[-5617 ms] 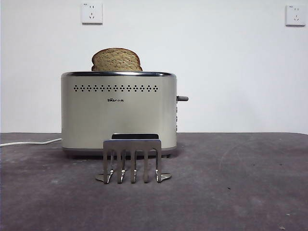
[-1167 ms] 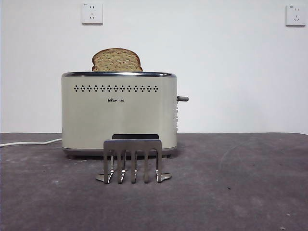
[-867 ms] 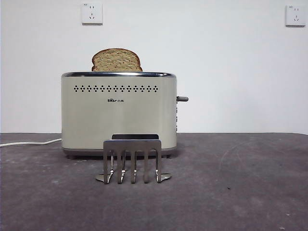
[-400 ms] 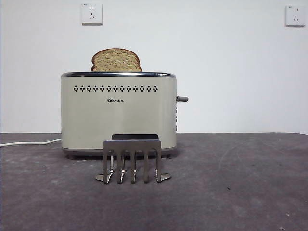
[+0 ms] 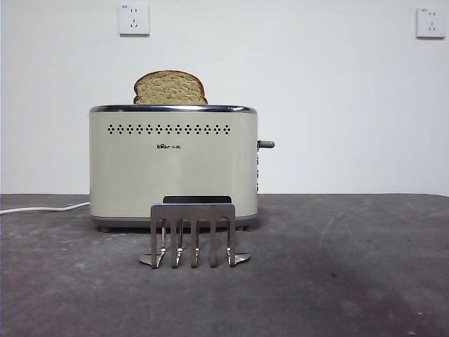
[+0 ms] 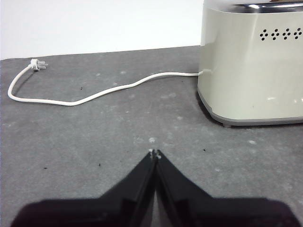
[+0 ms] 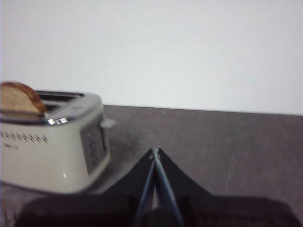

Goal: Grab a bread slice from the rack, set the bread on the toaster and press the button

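Note:
The cream toaster (image 5: 172, 165) stands on the dark table. The slice of bread (image 5: 170, 88) stands in its top slot, its domed top sticking out. The grey metal rack (image 5: 193, 234) stands empty in front of the toaster. The dark button (image 5: 266, 144) sticks out of the toaster's right end, high up. My left gripper (image 6: 154, 153) is shut and empty, low over the table, apart from the toaster (image 6: 251, 61). My right gripper (image 7: 155, 151) is shut and empty, off the toaster's button end (image 7: 108, 124); the bread (image 7: 19, 99) shows there too. Neither gripper shows in the front view.
A white power cord (image 6: 94, 92) runs from the toaster across the table to a loose plug (image 6: 37, 64); it also shows in the front view (image 5: 42, 207). Two wall sockets (image 5: 134, 19) sit on the white wall behind.

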